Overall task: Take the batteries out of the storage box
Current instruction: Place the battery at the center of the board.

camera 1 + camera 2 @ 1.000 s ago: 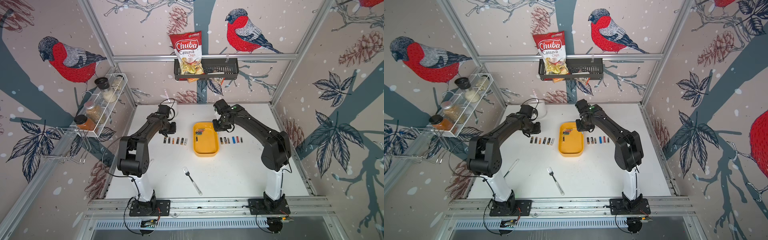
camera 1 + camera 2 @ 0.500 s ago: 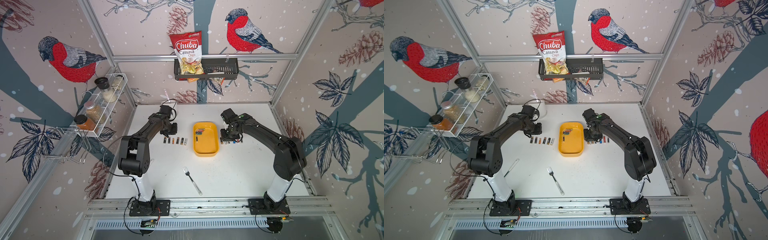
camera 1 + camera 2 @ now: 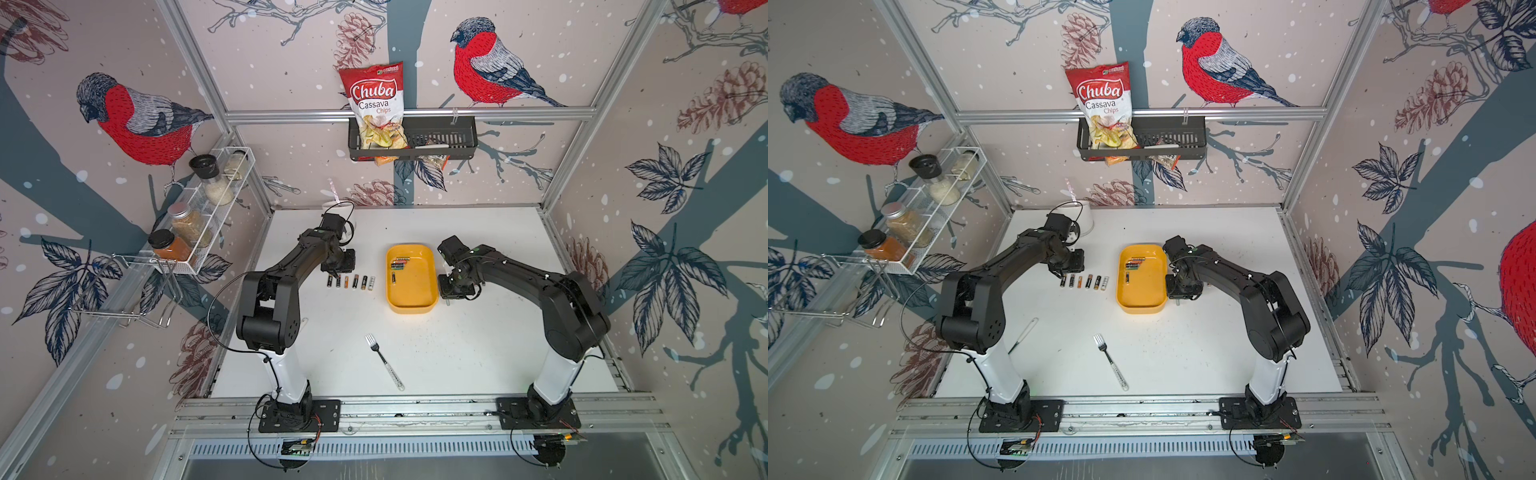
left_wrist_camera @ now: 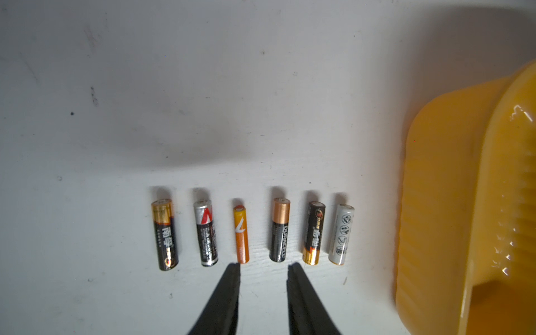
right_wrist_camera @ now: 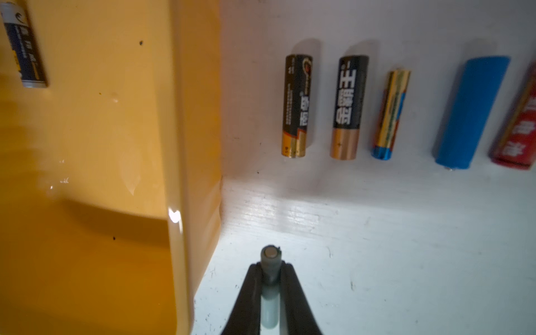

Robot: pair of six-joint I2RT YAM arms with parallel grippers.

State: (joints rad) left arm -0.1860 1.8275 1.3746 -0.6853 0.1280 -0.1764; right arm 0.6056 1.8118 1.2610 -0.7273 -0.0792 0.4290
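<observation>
Now the right fingers, clamped on a grey battery just right of the storage box at frame centre, should lay it flat, parallel to the laid-out row; left fingers stand apart, empty.

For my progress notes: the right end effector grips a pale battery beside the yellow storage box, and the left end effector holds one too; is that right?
Not quite: the left end effector holds nothing. The left wrist view shows its jaws apart and empty, short of the row of six batteries. The right end effector does grip a pale battery beside the storage box.
</observation>
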